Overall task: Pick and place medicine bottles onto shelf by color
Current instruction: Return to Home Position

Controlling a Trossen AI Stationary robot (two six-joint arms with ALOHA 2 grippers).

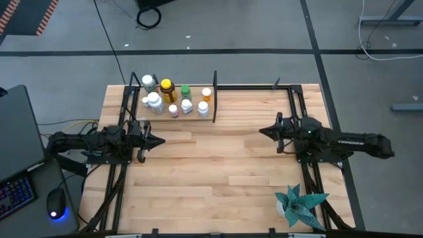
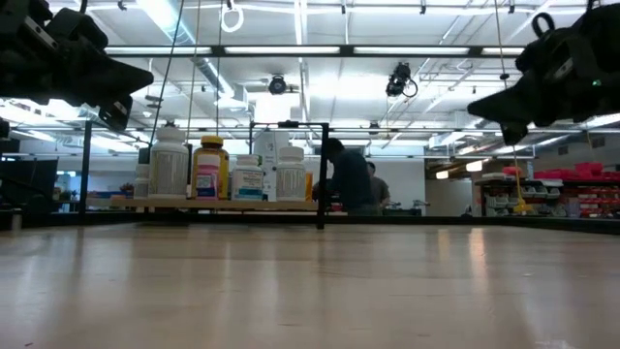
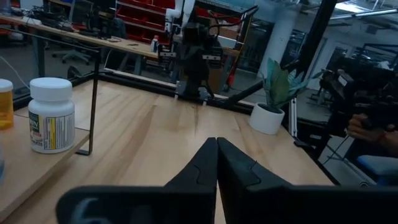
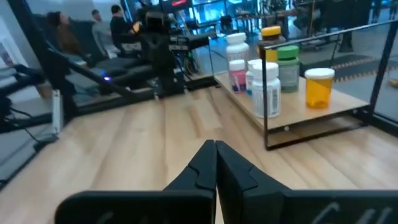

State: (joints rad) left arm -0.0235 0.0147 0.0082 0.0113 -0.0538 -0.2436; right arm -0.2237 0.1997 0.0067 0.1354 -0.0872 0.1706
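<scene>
Several medicine bottles (image 1: 173,99) stand upright across the shelf (image 1: 198,118), a low light-wood ledge at the table's far edge with a black divider (image 1: 215,99). They include an amber bottle with a yellow cap (image 1: 167,89), a green-capped one (image 1: 186,90), a pink one (image 1: 174,110), a small orange one (image 1: 207,94) and white ones (image 4: 266,87). My left gripper (image 1: 160,140) hovers shut above the table's left side, pointing right. My right gripper (image 1: 262,132) hovers shut above the right side, pointing left. Neither holds anything.
A teal spiky plant in a white pot (image 1: 299,206) stands at the table's near right corner. Thin black posts (image 1: 291,99) frame the shelf's two ends. A laptop and mouse (image 1: 56,201) sit left of the table. People (image 2: 351,179) are in the room beyond.
</scene>
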